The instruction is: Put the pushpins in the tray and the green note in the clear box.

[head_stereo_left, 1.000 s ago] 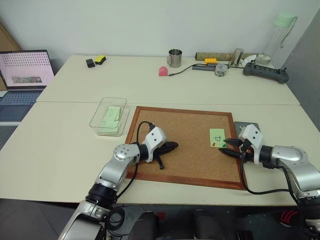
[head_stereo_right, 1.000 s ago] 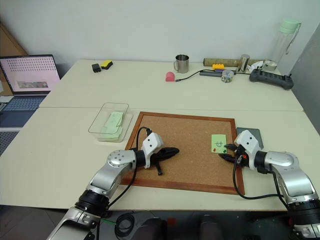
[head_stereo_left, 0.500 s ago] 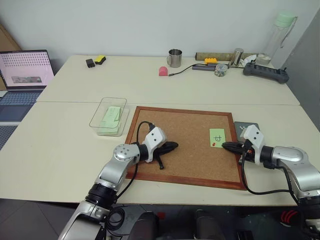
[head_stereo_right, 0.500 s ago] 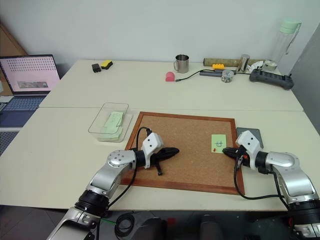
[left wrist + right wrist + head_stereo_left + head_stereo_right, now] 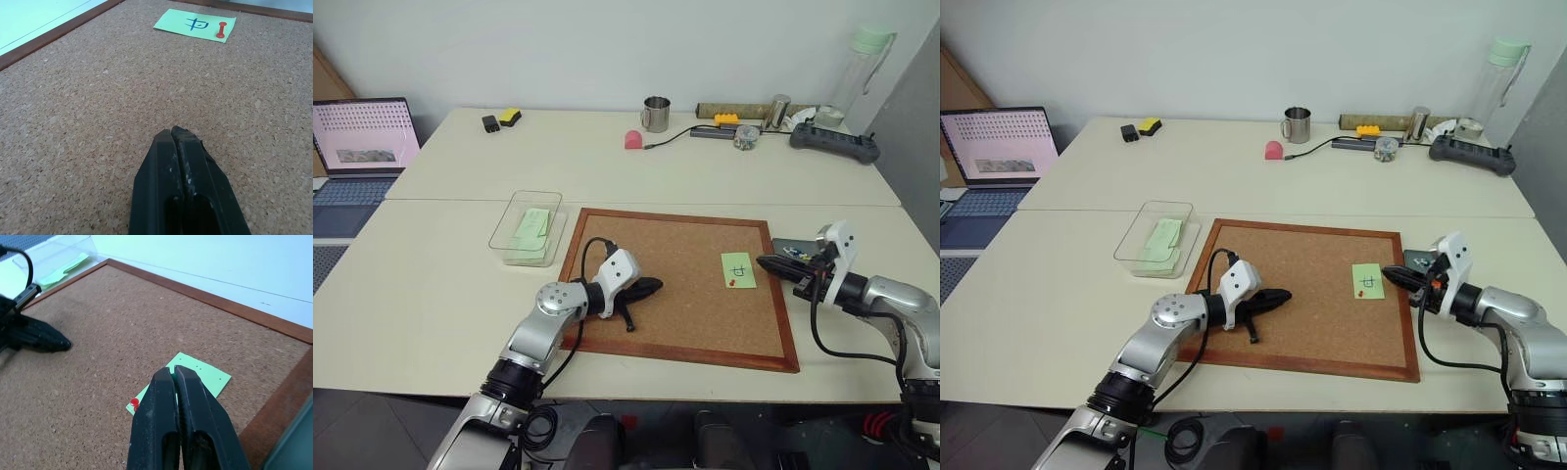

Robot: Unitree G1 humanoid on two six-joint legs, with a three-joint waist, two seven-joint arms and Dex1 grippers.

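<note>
A: Head cameras first – where are the grippers?

B: The left gripper (image 5: 654, 286) lies on the brown cork board with the wooden frame (image 5: 680, 279), fingers pressed together, empty. The right gripper (image 5: 766, 262) hangs just past the board's right edge, also pressed together; whether it pinches a pin, I cannot tell. The dark grey square tray (image 5: 790, 248) lies just behind it.

A: And the note?

B: The pale green paper note with a black mark (image 5: 737, 269) lies just left of the right gripper's tips, a red pushpin (image 5: 731, 283) in its near corner. The clear plastic box (image 5: 526, 228) is beyond the left gripper, off the board, green slips inside.

A: Left wrist?

B: Closed tips over cork, note and red pin well ahead.

A: Right wrist?

B: Closed tips above the note
</note>
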